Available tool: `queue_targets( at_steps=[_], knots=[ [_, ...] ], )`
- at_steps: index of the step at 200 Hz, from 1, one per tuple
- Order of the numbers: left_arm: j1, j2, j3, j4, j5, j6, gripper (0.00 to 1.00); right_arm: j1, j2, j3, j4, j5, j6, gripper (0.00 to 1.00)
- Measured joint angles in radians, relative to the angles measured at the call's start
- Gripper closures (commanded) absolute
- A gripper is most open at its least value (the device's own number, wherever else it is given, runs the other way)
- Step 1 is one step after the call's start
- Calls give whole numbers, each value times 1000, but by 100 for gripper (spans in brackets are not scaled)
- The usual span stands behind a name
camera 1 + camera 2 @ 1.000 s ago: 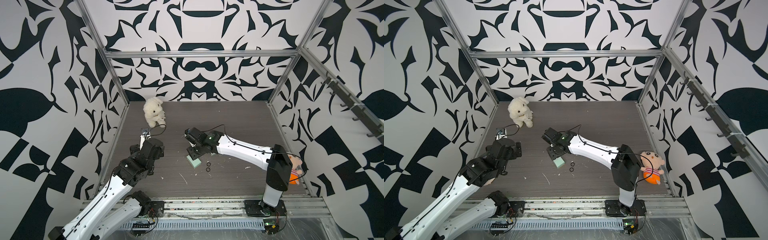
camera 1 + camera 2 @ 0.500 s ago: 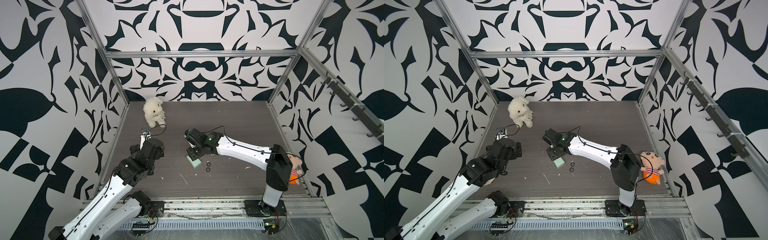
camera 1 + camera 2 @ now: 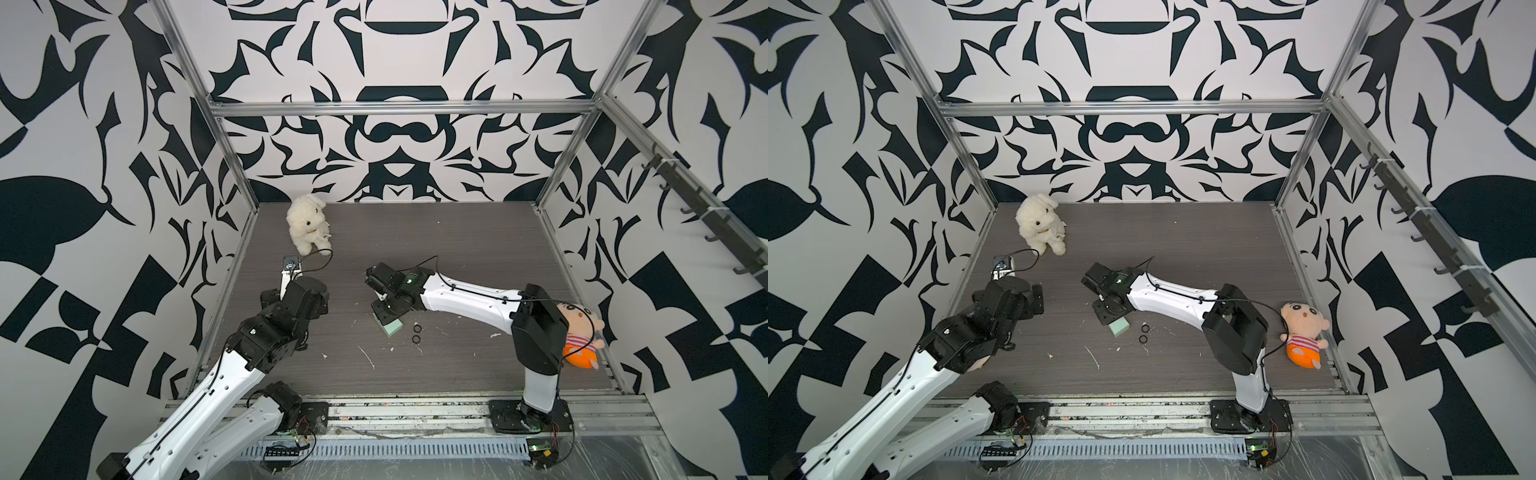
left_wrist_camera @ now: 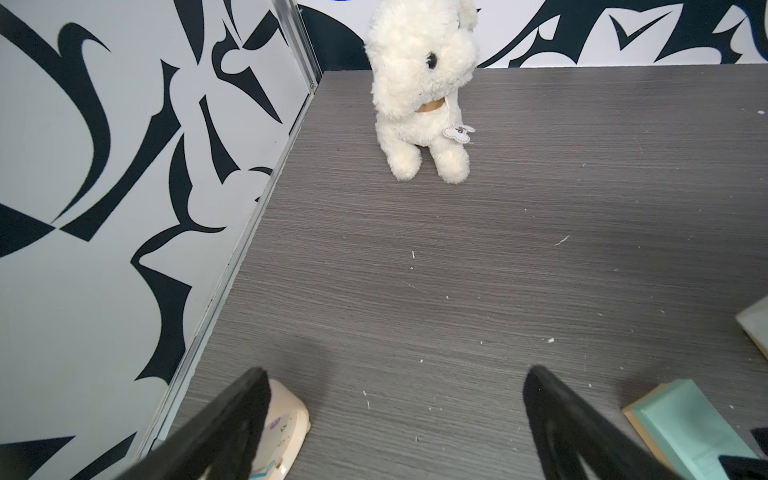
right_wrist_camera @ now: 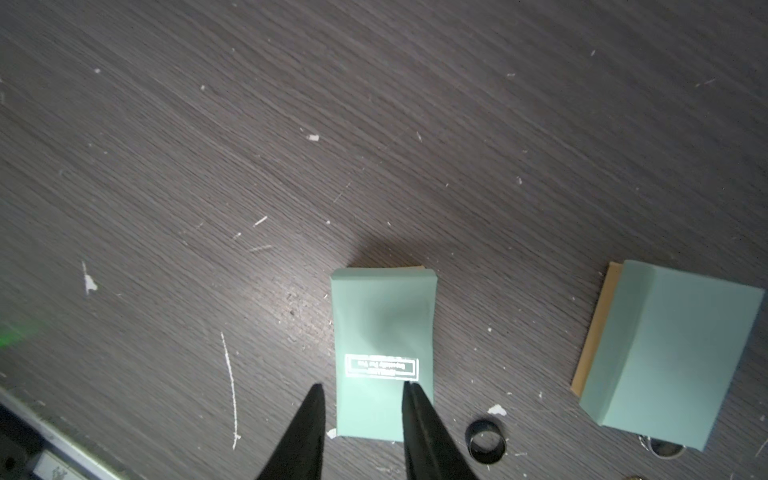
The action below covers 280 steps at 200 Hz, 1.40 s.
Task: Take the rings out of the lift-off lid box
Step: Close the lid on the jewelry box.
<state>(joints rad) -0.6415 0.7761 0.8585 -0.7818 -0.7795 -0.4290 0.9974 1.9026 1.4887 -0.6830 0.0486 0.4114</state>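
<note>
**Rings lie just right of the right gripper**

In both top views two black rings point(image 3: 417, 328) lie flat on the table point(image 3: 457, 249), one nearer than the other. They are just right of the mint box point(image 3: 392, 329) that the right gripper point(image 5: 362, 386) hangs over. That puts them on the side toward that arm's own base, so a short pull to the right would likely reach them.

The left gripper point(image 4: 395, 372), jaws wide and empty, is well apart on the left, so the right arm is plainly nearer.

The right jaws are narrow but parted, with nothing seen pinched. One fingertip is over the labelled mint piece point(image 5: 382, 324) and the other is off its edge. In the right wrist view a dark ring point(image 5: 486, 441) rests between that piece and a second mint piece point(image 5: 673, 353). The second piece's edge partly hides a paler ring point(image 5: 665, 449); I cannot tell whether that ring is inside it.
</note>
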Motion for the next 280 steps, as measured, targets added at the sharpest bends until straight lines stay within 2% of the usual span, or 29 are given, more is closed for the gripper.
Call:
queue_targets(
  at_steps=[280],
  knots=[
    [0,-3,-1,0,2,0,1,-27,75,-7,34,-5,0,67]
  ],
)
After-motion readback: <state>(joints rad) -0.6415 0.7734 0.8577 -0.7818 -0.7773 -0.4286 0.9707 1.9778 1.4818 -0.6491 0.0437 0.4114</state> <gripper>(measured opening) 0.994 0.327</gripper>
